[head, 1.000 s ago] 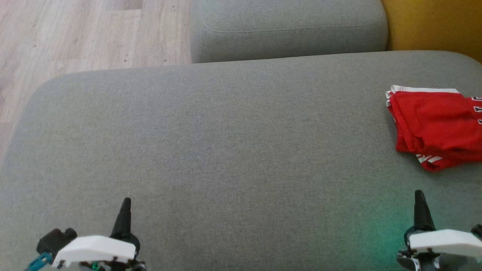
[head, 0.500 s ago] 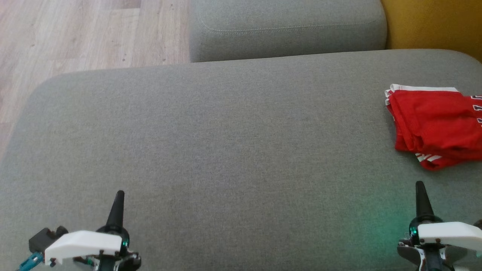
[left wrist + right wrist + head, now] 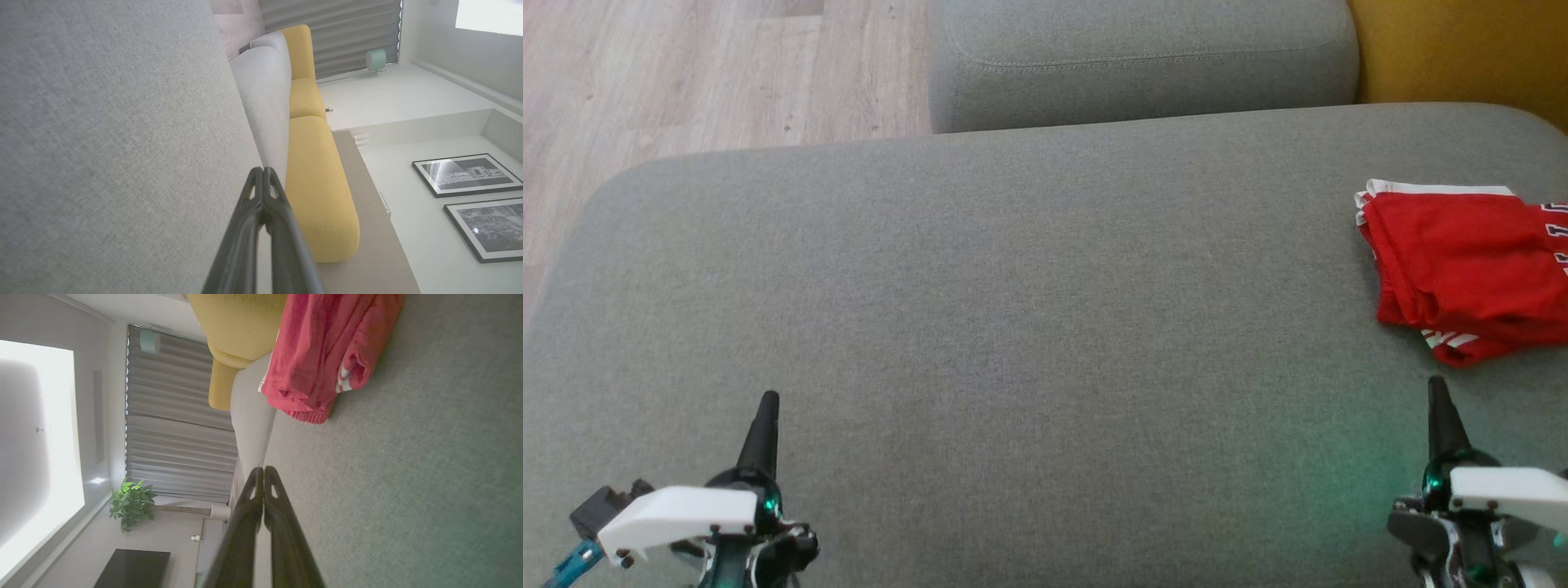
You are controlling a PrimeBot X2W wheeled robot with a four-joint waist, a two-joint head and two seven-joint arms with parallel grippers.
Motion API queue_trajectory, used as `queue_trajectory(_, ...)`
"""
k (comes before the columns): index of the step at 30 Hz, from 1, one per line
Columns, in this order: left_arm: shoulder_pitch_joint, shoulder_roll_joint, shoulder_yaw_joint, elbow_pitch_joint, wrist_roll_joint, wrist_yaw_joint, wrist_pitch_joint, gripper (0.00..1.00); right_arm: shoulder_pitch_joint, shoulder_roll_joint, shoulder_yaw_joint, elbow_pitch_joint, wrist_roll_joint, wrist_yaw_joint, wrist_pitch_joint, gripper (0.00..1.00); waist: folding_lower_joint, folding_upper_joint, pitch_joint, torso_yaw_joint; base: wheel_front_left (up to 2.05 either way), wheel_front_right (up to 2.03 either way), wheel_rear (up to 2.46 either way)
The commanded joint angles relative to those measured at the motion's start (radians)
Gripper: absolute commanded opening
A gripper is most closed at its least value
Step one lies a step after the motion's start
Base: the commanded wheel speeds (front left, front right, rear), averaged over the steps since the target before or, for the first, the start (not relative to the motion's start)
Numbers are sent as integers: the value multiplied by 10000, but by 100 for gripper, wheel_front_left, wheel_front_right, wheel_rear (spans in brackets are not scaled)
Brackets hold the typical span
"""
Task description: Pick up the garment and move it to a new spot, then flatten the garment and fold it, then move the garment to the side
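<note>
Upholstery of a broad grey seat cushion (image 3: 1013, 327) spreads across the head view. Its far edge meets a second grey cushion (image 3: 1143, 65), with a yellow cushion (image 3: 1462, 49) to the right of that and wooden floor (image 3: 686, 73) beyond the rounded far-left corner.

The garment (image 3: 1462, 269), red with white stripes, lies folded in a compact bundle on the seat cushion's right side and is cut off by the picture's right edge. The right gripper (image 3: 1436, 384) sits near the bottom right with its fingers pressed together and holding nothing. Its tip points toward the garment's near hem, close to it but apart. The left gripper (image 3: 766, 400) sits at the bottom left, also pinched shut and empty, well apart from the garment. Plain grey fabric runs between the two grippers and from the left gripper up to the far edge.

The right wrist view looks along the right gripper's (image 3: 263, 468) closed fingers. It shows the garment's (image 3: 318, 355) ribbed hem and rolled layers lying on the cushion, and behind them a pleated curtain (image 3: 179, 416), a bright window (image 3: 32, 437), a potted plant (image 3: 130, 502) and a dark cabinet (image 3: 130, 567).

The left wrist view shows the left gripper's (image 3: 262, 169) tips touching above the grey seat, with two framed pictures (image 3: 466, 173) on a pale wall.
</note>
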State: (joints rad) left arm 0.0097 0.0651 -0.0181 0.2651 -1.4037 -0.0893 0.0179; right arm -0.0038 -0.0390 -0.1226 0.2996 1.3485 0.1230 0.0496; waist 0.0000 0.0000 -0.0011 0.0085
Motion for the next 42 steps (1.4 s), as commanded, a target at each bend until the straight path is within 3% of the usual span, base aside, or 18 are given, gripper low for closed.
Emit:
queue_trajectory(1,-678,141,396,-265,-279,-89,108,0,-625,-96,148,-413,317,67,104,0,0,0,3,-5,0,0,0)
queue_trajectory(20,-1147,113,957,-215,-2350,-414,662,0,-1041,-112,87,-549,2600,77,638,0,0,0,43,-85,0,0,0)
queue_trajectory(42,-1154,54,1040,-211,-2281,-414,729,0,-1041,-112,88,-549,2601,77,637,0,0,0,42,-85,0,0,0)
